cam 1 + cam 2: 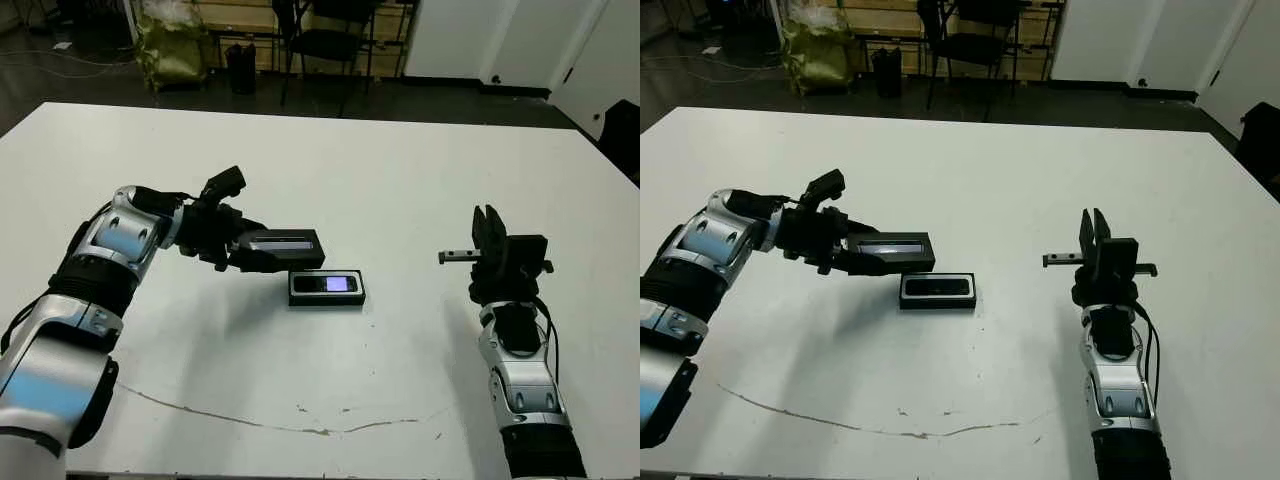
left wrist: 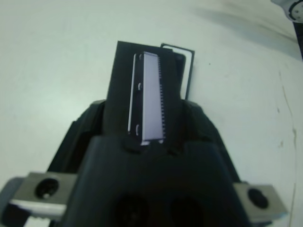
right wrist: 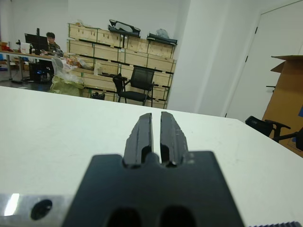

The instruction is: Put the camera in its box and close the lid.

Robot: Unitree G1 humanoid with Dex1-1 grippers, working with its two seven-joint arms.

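Matte black lid (image 1: 287, 244), its pale stripe glossy, sits clamped in the left gripper (image 1: 243, 250), whose fingers look like dull black plastic. Just beyond the fingertips, the box (image 1: 326, 288) shows black walls. The white table (image 1: 400, 180) looks smooth, scuffed nearer.

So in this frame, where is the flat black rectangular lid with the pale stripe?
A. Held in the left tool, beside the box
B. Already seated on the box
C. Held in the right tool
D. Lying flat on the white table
A: the left tool grips the flat black striped lid just above and beside the black-walled box, which sits uncovered on the table with the slim black camera inside.
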